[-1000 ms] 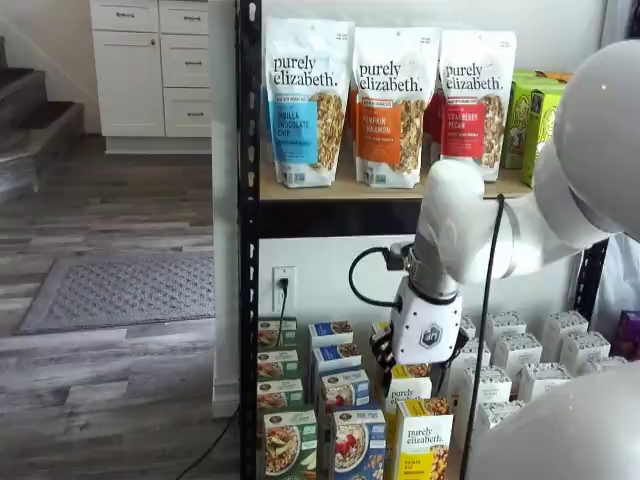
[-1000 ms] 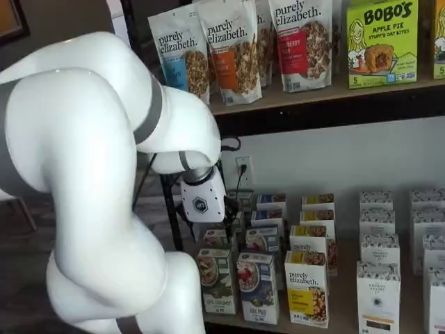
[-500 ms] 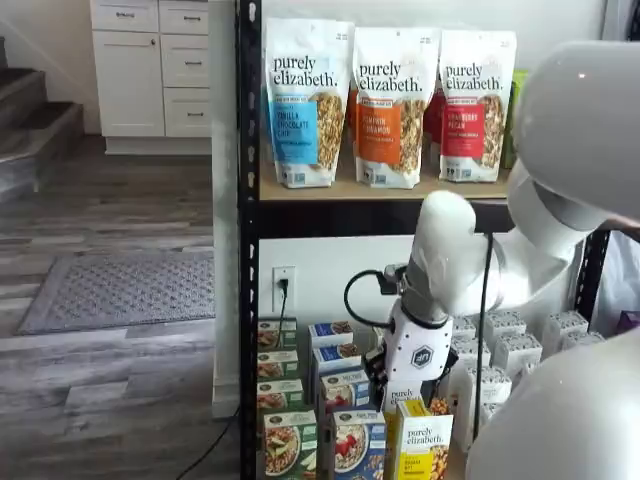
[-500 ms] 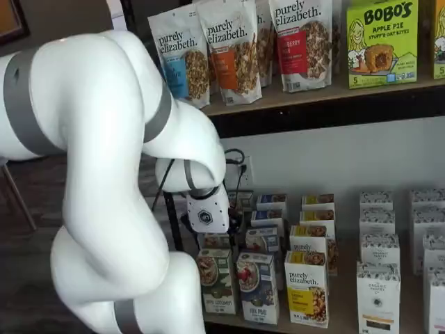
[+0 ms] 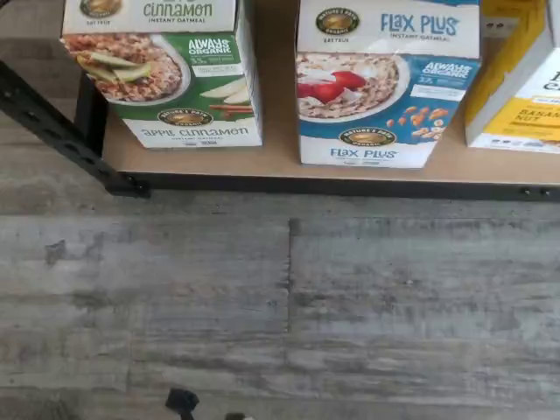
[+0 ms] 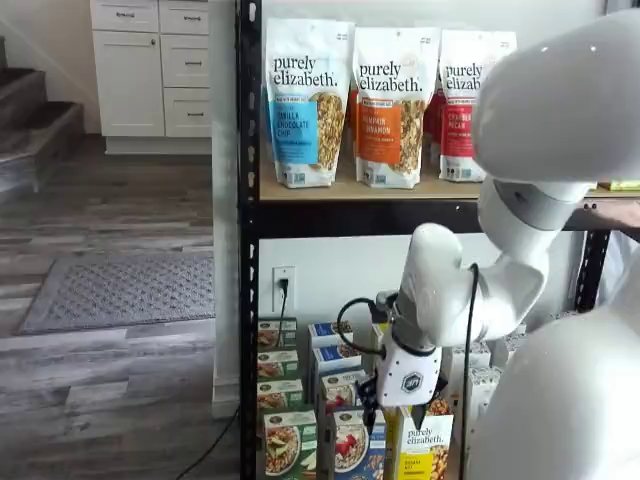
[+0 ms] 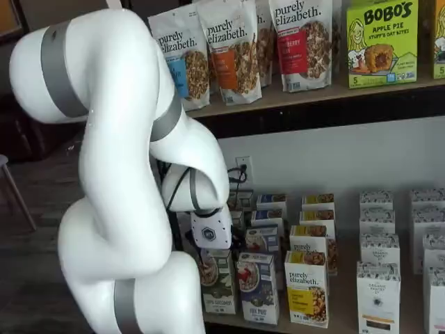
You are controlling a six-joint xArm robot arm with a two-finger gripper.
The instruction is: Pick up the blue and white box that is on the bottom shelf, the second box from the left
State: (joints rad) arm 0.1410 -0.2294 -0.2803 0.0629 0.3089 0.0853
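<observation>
The blue and white box (image 5: 385,83) stood at the bottom shelf's (image 5: 280,162) front edge, between a green box (image 5: 166,74) and a yellow box (image 5: 521,79). The gripper (image 6: 385,415) hung before it, empty; its opening could not be told.

The gripper (image 6: 377,415) has sunk lower over the past second, from the height of the middle rows of cartons down to the front row on the bottom shelf (image 7: 334,316). It now hangs just in front of the blue and white box (image 7: 258,287), partly covering the green-and-white carton (image 7: 217,282) beside it. The arm's big white links have swung up and across more of both shelf views.
</observation>
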